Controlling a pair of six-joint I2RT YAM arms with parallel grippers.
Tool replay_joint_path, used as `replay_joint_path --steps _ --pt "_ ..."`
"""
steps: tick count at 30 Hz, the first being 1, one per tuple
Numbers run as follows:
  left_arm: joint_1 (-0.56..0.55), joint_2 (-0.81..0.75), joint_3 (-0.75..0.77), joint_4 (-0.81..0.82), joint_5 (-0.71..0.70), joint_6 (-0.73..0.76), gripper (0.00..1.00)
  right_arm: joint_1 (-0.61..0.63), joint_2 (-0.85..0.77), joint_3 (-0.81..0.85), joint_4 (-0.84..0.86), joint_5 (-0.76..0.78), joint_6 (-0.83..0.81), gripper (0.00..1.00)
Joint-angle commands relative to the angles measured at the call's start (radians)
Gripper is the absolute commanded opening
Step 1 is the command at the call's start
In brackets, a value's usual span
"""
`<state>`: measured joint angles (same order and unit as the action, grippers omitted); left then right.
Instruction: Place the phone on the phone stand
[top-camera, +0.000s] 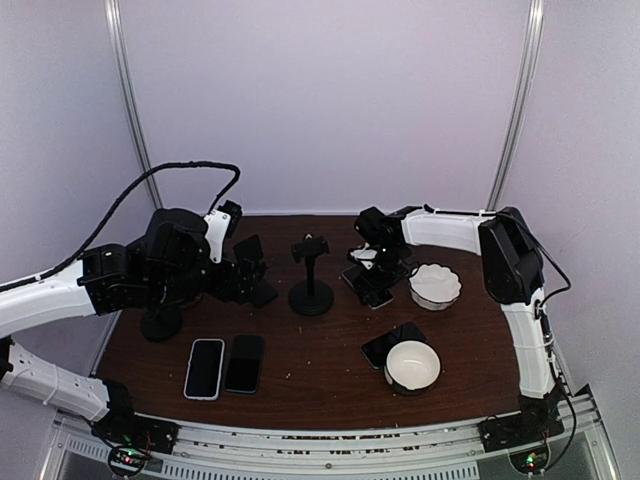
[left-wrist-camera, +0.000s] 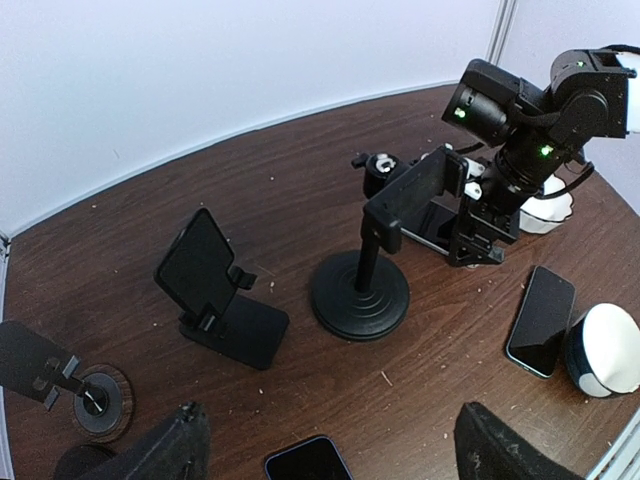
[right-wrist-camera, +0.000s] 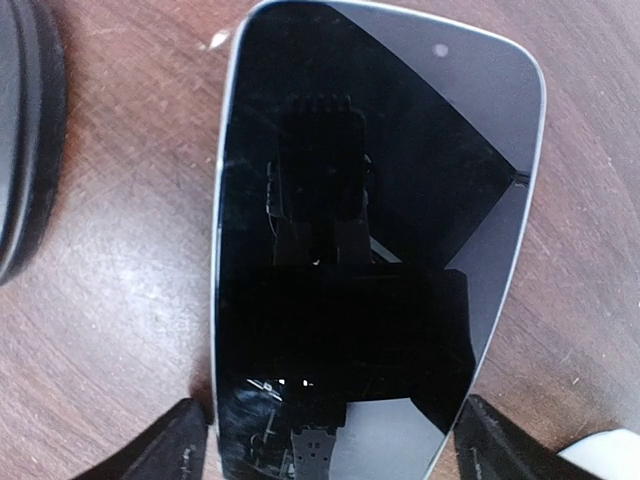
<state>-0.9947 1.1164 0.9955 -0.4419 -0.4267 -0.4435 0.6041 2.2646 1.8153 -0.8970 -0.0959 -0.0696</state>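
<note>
A dark phone (right-wrist-camera: 370, 230) lies flat on the wooden table (top-camera: 320, 350), also seen in the top view (top-camera: 372, 290). My right gripper (right-wrist-camera: 335, 425) is low over it, open, one finger on each side of the phone's long edges. It shows in the top view (top-camera: 376, 272) and in the left wrist view (left-wrist-camera: 480, 225). A black pole stand with a clamp head (top-camera: 311, 275) stands mid-table, left of that phone (left-wrist-camera: 365, 285). A folding stand (left-wrist-camera: 215, 290) is further left. My left gripper (left-wrist-camera: 330, 420) is open and empty above the table.
Two phones (top-camera: 205, 368) (top-camera: 245, 362) lie side by side front left. Another phone (top-camera: 385, 345) lies beside a white bowl (top-camera: 412, 365). A scalloped white bowl (top-camera: 435, 285) sits right of my right gripper. A third round-base stand (top-camera: 160, 322) is at the left.
</note>
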Motion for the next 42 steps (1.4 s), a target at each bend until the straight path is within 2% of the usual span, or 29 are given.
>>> replay_joint_path --steps 1,7,16,25,32,35,36,39,40,41,42 --pt "0.005 0.001 0.02 0.036 -0.001 0.009 0.88 -0.003 0.024 -0.012 -0.03 -0.005 0.008 0.82" --pt "0.005 0.009 0.022 0.04 0.013 -0.013 0.88 -0.004 -0.002 -0.025 -0.022 -0.025 0.005 0.68" --pt "0.005 0.057 0.047 0.058 0.045 -0.013 0.88 -0.007 -0.168 -0.108 0.037 -0.04 -0.004 0.49" --pt "0.006 0.092 0.078 0.102 0.092 -0.003 0.88 -0.016 -0.281 -0.186 0.1 -0.068 -0.002 0.41" --pt "0.006 0.132 0.114 0.089 0.113 0.013 0.88 -0.006 -0.237 -0.199 0.071 -0.136 -0.01 0.41" --pt "0.006 0.13 0.103 0.091 0.114 0.002 0.88 0.007 -0.212 -0.216 0.07 -0.132 -0.008 0.44" --pt "0.007 0.127 0.1 0.092 0.113 -0.002 0.88 0.008 -0.202 -0.213 0.07 -0.121 -0.002 0.5" --pt "0.007 0.122 0.091 0.094 0.112 -0.013 0.88 0.009 -0.177 -0.183 0.069 -0.1 0.002 0.76" --pt "0.007 0.122 0.087 0.094 0.113 -0.015 0.88 0.007 -0.167 -0.164 0.062 -0.092 0.002 0.91" --pt "0.006 0.12 0.086 0.093 0.113 -0.016 0.88 0.006 -0.152 -0.141 0.053 -0.085 -0.002 0.99" --pt "0.007 0.12 0.086 0.091 0.113 -0.017 0.88 0.004 -0.136 -0.117 0.04 -0.079 -0.009 1.0"
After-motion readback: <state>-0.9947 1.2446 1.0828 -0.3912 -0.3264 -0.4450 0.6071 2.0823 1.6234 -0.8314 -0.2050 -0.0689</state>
